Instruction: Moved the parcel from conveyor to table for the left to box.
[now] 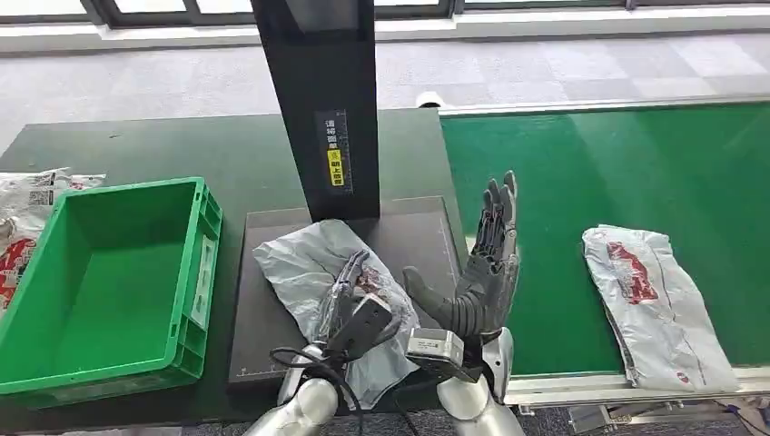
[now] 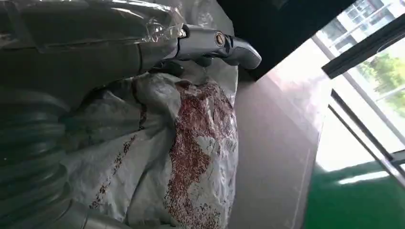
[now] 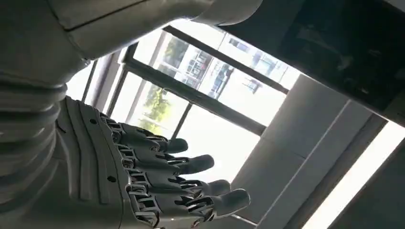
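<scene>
Left hand (image 1: 350, 295) resting on grey parcel (image 1: 313, 263) on tabletop (image 1: 227, 154); green crate (image 1: 195, 272) lies just left; right hand (image 1: 486, 263) empty, fingers spread, farther off.

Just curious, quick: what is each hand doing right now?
Left hand: resting on the grey parcel; whether it grips it cannot be told.
Right hand: open, raised, holding nothing.

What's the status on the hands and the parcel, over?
Left hand resting on the grey parcel on the dark pad. Right hand open, raised, empty. Green crate beside it, unobstructed. Second parcel waiting on the conveyor.
</scene>
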`<state>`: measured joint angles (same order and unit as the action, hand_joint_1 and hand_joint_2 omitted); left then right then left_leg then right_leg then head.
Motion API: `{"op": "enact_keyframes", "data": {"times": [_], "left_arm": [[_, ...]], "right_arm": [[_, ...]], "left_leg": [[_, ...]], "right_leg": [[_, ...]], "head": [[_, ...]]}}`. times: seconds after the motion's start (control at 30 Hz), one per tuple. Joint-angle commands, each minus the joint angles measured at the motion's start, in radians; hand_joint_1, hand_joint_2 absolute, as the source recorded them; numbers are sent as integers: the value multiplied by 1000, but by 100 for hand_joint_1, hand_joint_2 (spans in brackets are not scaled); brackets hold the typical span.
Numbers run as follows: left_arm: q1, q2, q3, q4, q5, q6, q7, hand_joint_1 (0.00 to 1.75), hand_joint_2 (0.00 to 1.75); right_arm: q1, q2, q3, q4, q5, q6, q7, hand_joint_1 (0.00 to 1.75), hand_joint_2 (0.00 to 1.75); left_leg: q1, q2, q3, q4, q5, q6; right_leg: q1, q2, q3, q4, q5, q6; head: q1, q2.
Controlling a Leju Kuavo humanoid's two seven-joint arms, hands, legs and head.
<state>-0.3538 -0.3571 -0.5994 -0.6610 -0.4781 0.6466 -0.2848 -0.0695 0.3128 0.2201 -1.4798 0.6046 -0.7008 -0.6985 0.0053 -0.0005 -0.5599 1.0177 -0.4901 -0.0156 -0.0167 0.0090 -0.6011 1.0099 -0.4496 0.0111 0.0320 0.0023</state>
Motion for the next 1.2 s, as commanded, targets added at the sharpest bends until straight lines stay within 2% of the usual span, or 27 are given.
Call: {"op": "enact_keyframes", "data": {"times": [0.03, 1.2], "left_arm": [[-94, 8, -170, 163, -23, 4, 47, 0, 175], [-94, 8, -170, 163, -23, 4, 47, 0, 175]], "right_arm": [[36, 9, -64, -28, 1, 3, 0, 0, 175], [36, 9, -64, -28, 1, 3, 0, 0, 175]], "left_leg": [[1, -3, 4, -4, 1, 0], [1, -1, 2, -2, 0, 0]], "right_leg": [[1, -4, 5, -4, 0, -2], [1, -2, 2, -2, 0, -1]], "head": [[0, 0], [0, 0]]}}
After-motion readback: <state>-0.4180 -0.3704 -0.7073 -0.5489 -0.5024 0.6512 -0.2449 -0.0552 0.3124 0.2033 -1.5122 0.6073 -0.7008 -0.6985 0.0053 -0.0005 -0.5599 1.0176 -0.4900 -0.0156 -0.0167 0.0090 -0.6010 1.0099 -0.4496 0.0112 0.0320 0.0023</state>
